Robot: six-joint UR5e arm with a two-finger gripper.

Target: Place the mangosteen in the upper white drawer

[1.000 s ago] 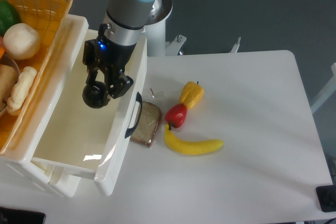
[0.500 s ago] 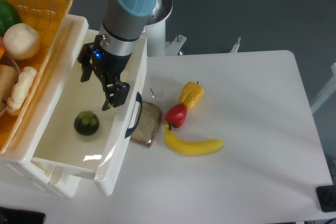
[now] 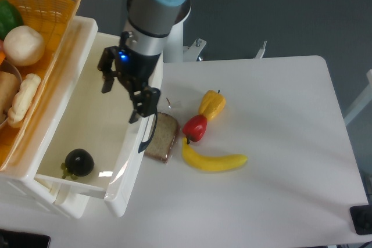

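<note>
The mangosteen [image 3: 78, 162], a small glossy black ball, lies on the floor of the upper white drawer [image 3: 87, 126], near its front left corner. The drawer stands pulled out, its dark curved handle facing right. My gripper [image 3: 123, 94] hangs open above the drawer's right wall, well up and to the right of the fruit. Nothing is between its fingers.
An orange wicker basket [image 3: 55, 10] with a pale round vegetable [image 3: 23, 45] and other produce sits at the left. On the table right of the drawer lie a bread slice [image 3: 163, 136], a red pepper [image 3: 195, 127], a yellow pepper [image 3: 213, 104] and a banana [image 3: 213, 160].
My gripper let go of the mangosteen, which dropped into the drawer and rolled toward its front left corner. The gripper has since shifted to the right, over the drawer's right wall.
</note>
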